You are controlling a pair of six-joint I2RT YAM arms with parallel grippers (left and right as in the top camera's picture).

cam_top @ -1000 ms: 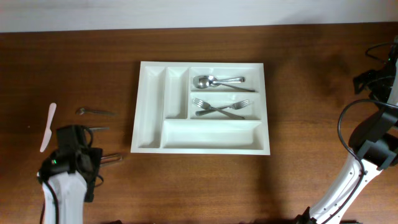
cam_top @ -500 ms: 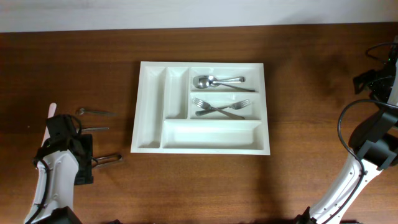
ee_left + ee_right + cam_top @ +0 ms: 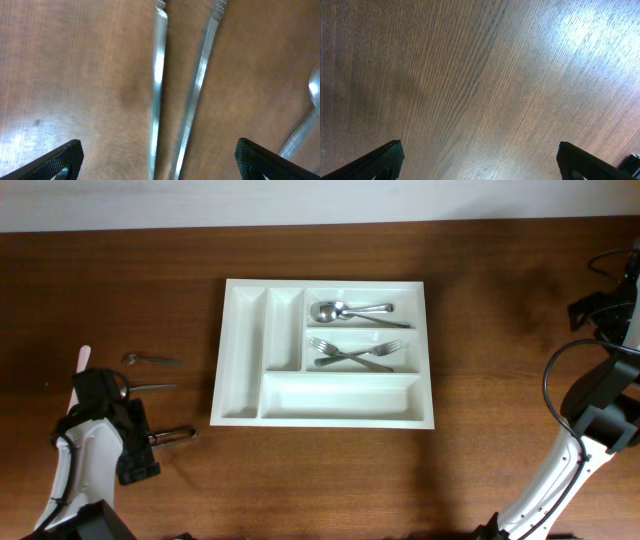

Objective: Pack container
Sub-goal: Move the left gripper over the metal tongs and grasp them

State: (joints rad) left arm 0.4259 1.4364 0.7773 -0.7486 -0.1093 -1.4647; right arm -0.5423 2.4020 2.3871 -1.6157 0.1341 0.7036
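Note:
The container (image 3: 340, 396), a large white cutlery tray, lies at the table's middle. It holds spoons (image 3: 350, 311) in its upper right compartment and crossed forks (image 3: 355, 352) below them. The long bottom compartment and the two narrow left ones show bare. Two metal utensil handles (image 3: 178, 435) lie on the wood left of the tray. My left gripper (image 3: 159, 162) is open low over these two handles (image 3: 157, 90), which run between its fingers. My right gripper (image 3: 479, 160) is open over bare wood. The right arm (image 3: 600, 395) stands at the right edge.
Left of the tray lie a small metal spoon (image 3: 152, 360), another metal utensil (image 3: 150, 387) and a white plastic knife (image 3: 83, 360) partly under my left arm (image 3: 100, 435). A spoon (image 3: 309, 115) shows at the left wrist view's right edge.
My left arm has come down toward the table, now covering most of the white plastic knife. The right arm and the tray's contents have not moved.

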